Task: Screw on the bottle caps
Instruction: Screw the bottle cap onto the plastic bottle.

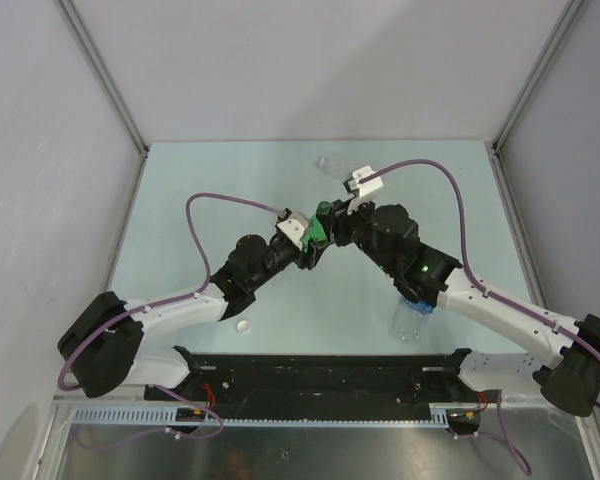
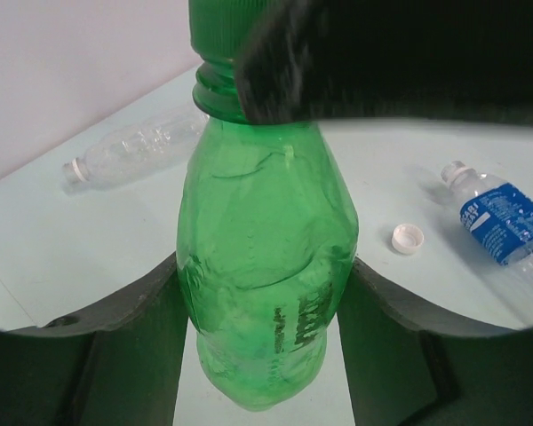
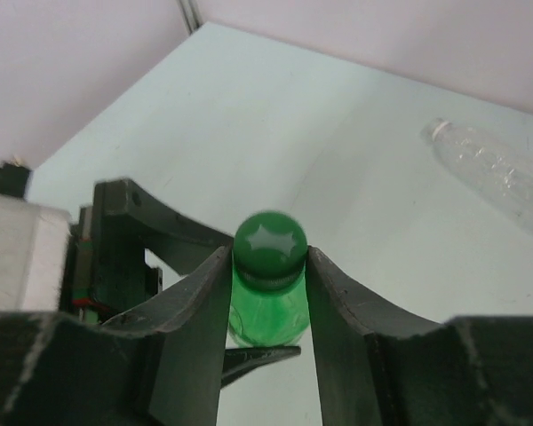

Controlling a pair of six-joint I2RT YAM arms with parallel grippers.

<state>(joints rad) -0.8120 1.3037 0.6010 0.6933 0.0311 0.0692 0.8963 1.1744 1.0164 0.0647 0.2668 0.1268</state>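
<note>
The left hand (image 2: 265, 297) grips the green bottle (image 2: 266, 222) while the right hand (image 3: 266, 266) pinches the green cap (image 3: 269, 240) atop it.

The left arm (image 1: 175, 310) and right arm (image 1: 505, 305) share white link shells and black joint housings, each with a bulky black base (image 1: 100, 345); a purple cable (image 1: 220, 197) runs along each to a white camera block (image 1: 294, 227) at the wrist; a green light (image 1: 421, 268) glows on the right arm; the left gripper (image 2: 265, 266) and right gripper (image 3: 268, 257) have dark grey, curved, matte fingers (image 3: 195, 311).
</note>
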